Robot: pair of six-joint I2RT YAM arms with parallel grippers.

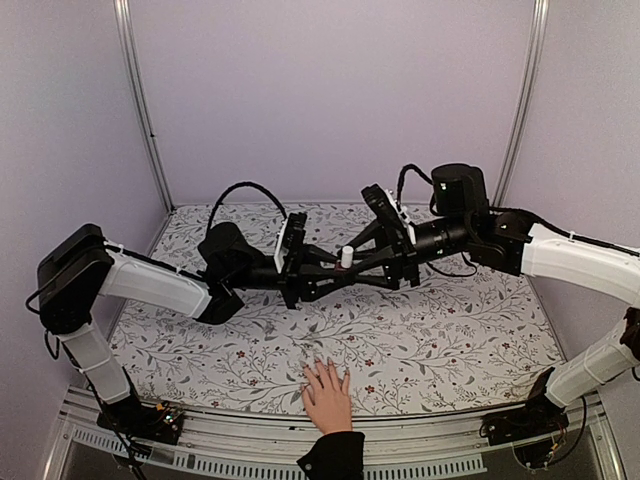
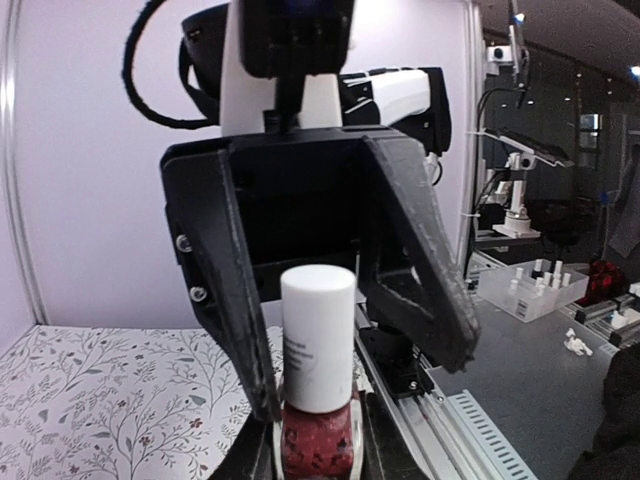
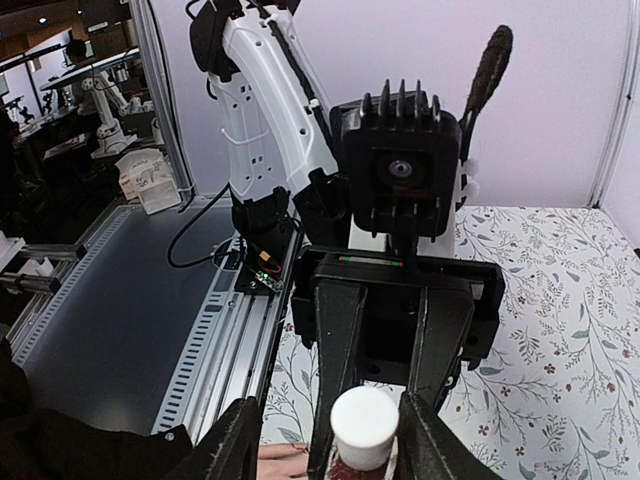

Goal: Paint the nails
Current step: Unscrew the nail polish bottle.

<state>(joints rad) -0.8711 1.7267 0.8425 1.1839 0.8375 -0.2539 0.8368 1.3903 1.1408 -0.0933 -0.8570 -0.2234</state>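
- Tabletop (image 1: 450,330) with a flower print carried a person's hand (image 1: 327,398) lying flat at its near edge, black cuff toward the arms' bases, fingers pointing at the far wall.
- Left arm (image 1: 150,285) and right arm (image 1: 570,255) met tip to tip in the air over the middle.
- Left hand (image 1: 335,278) was clenched on the bottle (image 2: 318,445), holding it upright.
- Right hand (image 1: 354,262) stood released, its jaws flanking the cap (image 2: 318,335) with a gap on one side.
- Bottle's long axis ran vertical with the cap on top. The cap probably needed unscrewing first, and the right hand was the nearer one for that.
- Nails (image 1: 321,365) lay below both hands and nearer the edge, well apart from them, roughly midway between the arms. They were too small to judge their colour.
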